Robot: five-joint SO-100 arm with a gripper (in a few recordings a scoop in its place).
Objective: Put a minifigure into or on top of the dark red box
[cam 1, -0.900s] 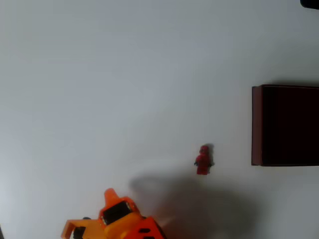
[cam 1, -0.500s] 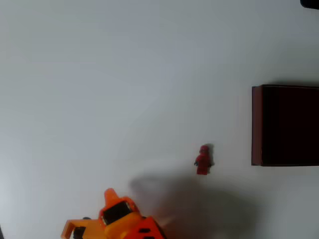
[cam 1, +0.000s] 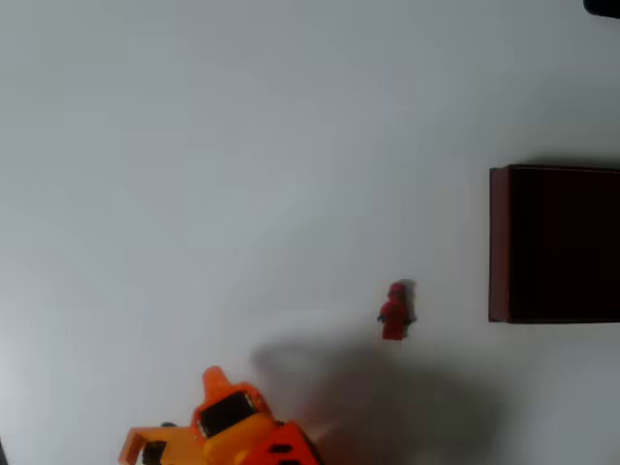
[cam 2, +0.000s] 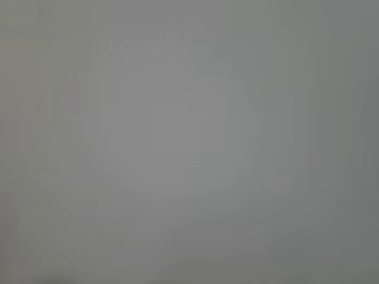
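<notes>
A tiny all-red minifigure [cam 1: 395,310] lies on the white table in the overhead view, right of the middle. The dark red box [cam 1: 554,243] stands to its right at the picture's right edge, with thin maroon walls and a very dark inside, cut off by the frame. My orange arm enters at the bottom left. Its gripper [cam 1: 214,380] ends in a pointed orange tip, far to the lower left of the minifigure and well apart from it. How its jaws stand is not visible. The wrist view gives a plain grey blur.
The white table [cam 1: 242,174] stretches bare across the top and left of the overhead view. The arm's shadow [cam 1: 378,387] falls on the table just below the minifigure. A small dark object [cam 1: 603,6] sits at the top right corner.
</notes>
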